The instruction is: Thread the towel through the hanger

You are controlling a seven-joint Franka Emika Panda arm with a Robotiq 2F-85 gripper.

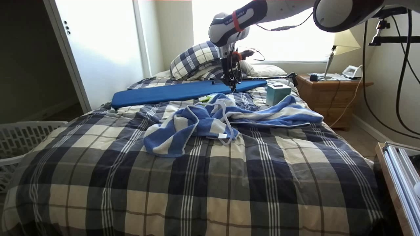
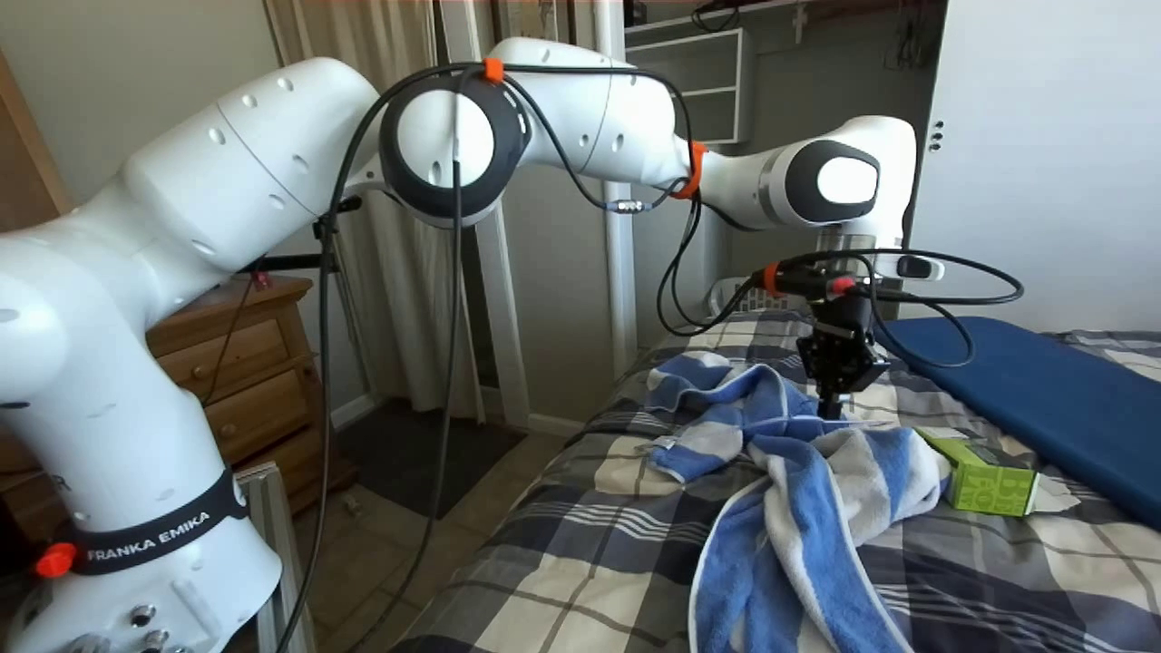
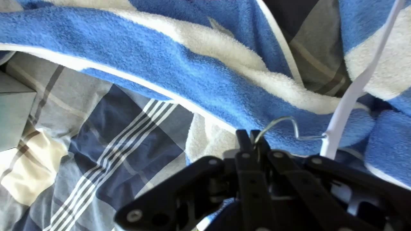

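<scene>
A blue and white striped towel (image 1: 206, 127) lies crumpled on the plaid bed; it shows in an exterior view (image 2: 798, 481) and in the wrist view (image 3: 192, 73). A white hanger (image 1: 225, 117) with a metal hook lies over the towel. In the wrist view the hanger's arm (image 3: 345, 106) crosses the towel at the right. My gripper (image 3: 249, 134) is shut on the metal hook, low over the towel. It points down in both exterior views (image 1: 233, 89) (image 2: 828, 408). Part of the hanger is hidden behind the gripper; whether towel passes through it I cannot tell.
A blue ironing board (image 1: 177, 93) lies behind the towel. A teal tissue box (image 1: 277, 95) stands beside the towel, and a green box (image 2: 989, 481) touches or nearly touches it. A white basket (image 1: 29, 137) and a wooden nightstand (image 1: 323, 90) flank the bed.
</scene>
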